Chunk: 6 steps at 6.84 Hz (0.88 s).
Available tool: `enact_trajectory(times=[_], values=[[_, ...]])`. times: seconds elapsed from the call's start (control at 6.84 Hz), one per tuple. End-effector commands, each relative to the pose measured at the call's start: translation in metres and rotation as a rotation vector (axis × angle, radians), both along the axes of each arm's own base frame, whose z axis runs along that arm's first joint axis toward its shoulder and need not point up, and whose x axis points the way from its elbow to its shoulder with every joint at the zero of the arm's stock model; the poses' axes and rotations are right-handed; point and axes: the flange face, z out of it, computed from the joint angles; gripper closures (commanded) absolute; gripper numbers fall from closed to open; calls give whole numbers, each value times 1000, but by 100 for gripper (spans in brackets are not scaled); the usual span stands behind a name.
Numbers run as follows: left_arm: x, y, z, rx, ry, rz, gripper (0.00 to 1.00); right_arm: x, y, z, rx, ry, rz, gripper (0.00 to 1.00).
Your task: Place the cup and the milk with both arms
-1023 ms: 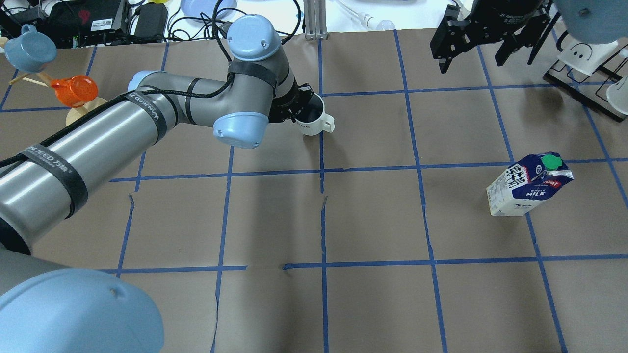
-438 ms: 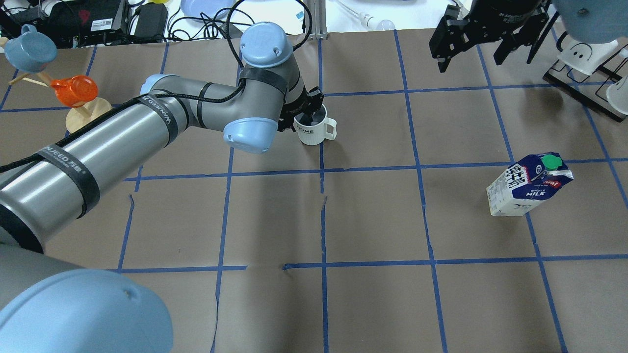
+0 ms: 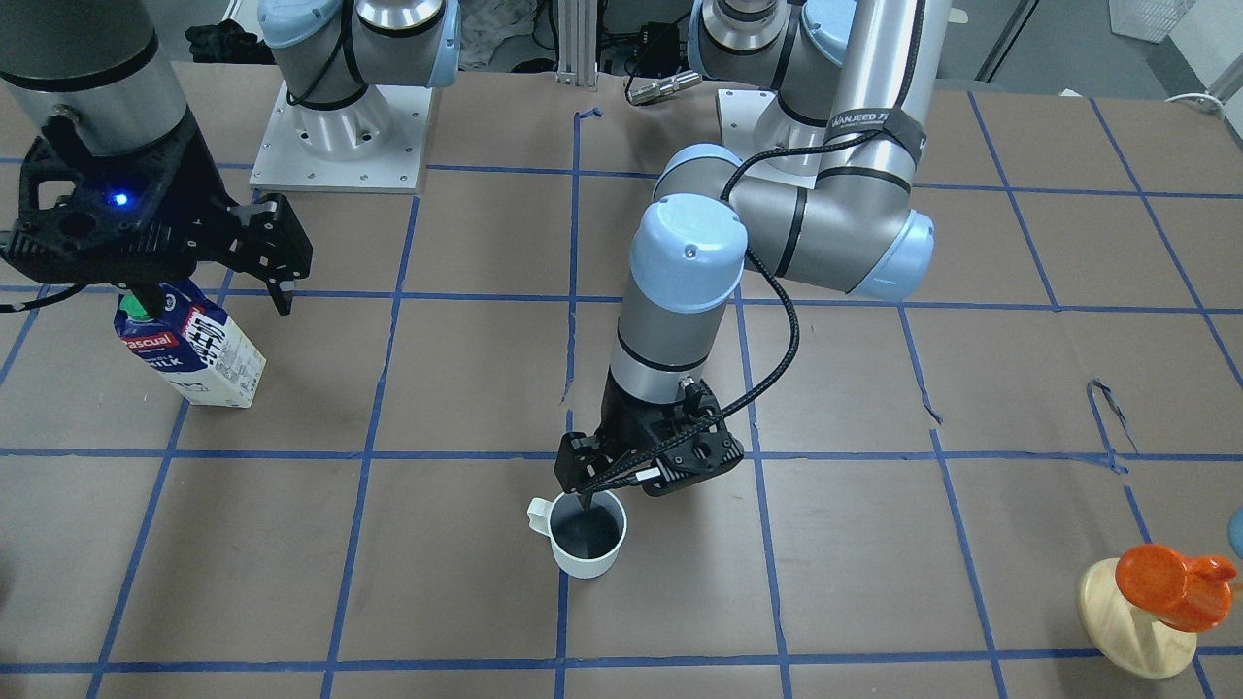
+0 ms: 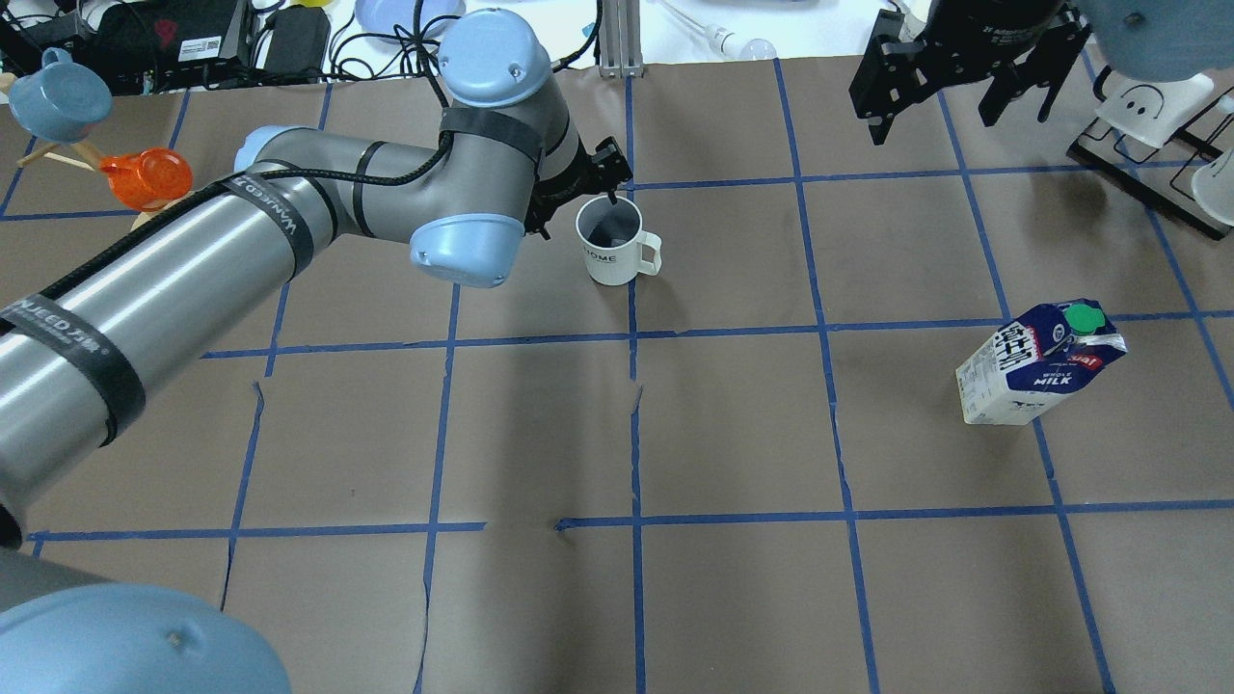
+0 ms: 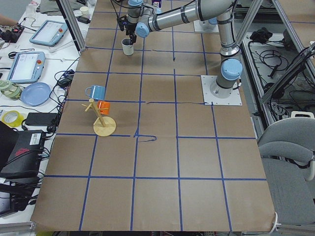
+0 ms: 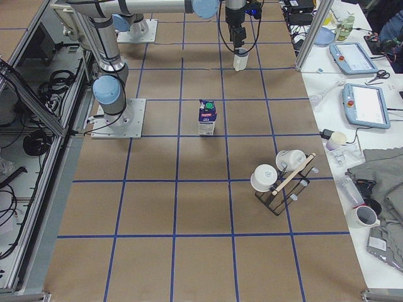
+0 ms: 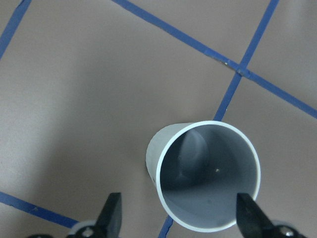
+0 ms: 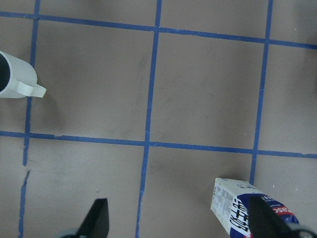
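Note:
The white cup [image 4: 613, 243] stands upright on the brown table near the middle blue line, handle toward the robot's right. It also shows in the front view [image 3: 586, 536] and the left wrist view [image 7: 208, 183]. My left gripper [image 4: 578, 207] is open just above the cup, apart from it, with one fingertip [image 3: 587, 497] over its rim. The milk [image 4: 1036, 366] stands upright on the right side, green cap up. My right gripper [image 4: 940, 116] is open and empty, high above the table, beyond the milk [image 8: 242, 208].
A wooden stand [image 4: 159, 224] with an orange cup [image 4: 145, 179] and a blue cup stands at the far left. A black rack [image 4: 1147, 145] with white mugs stands at the far right. Cables and devices lie beyond the table's far edge.
The left gripper moved the cup slightly nearer, let go of its rim, opened and pulled back above it. The right arm and milk hardly moved.

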Motion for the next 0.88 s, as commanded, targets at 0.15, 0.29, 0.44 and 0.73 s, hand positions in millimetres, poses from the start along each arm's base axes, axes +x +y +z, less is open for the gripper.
enact_trajectory(times=[0.15, 0.29, 0.44, 0.73], values=[[86, 25, 87, 62, -133, -250, 0, -78, -10, -40, 94, 27, -54, 0], [108, 46, 110, 123, -239, -379, 0, -119, -3, -68, 149, 22, -3, 0], [117, 67, 143, 111, -296, -409, 0, -146, 6, -88, 186, 7, -52, 0], [127, 79, 165, 73, -292, -387, 0, -177, 31, -140, 290, -34, -84, 1]])
